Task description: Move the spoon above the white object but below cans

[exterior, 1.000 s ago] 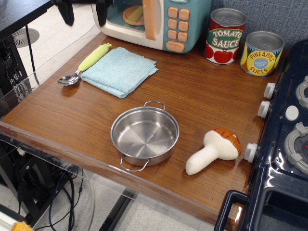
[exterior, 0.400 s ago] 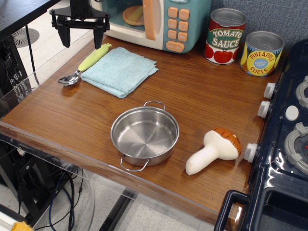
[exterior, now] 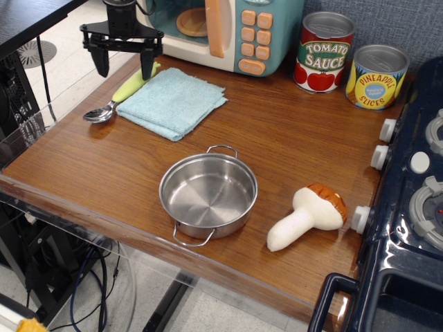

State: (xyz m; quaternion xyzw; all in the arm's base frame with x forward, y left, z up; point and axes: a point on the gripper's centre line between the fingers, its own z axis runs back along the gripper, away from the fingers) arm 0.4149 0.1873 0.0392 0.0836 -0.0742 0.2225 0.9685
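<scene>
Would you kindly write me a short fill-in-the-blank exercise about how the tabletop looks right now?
1. The spoon lies against the left edge of the folded light-blue ____.
2. The tool hangs above the spoon's handle with its jaws ____.
3. The mushroom lies to the right of the empty steel ____.
4. The Tomato Sauce can stands left of the ____ Slices can.

Missing words: cloth; open; pot; Pineapple
</scene>
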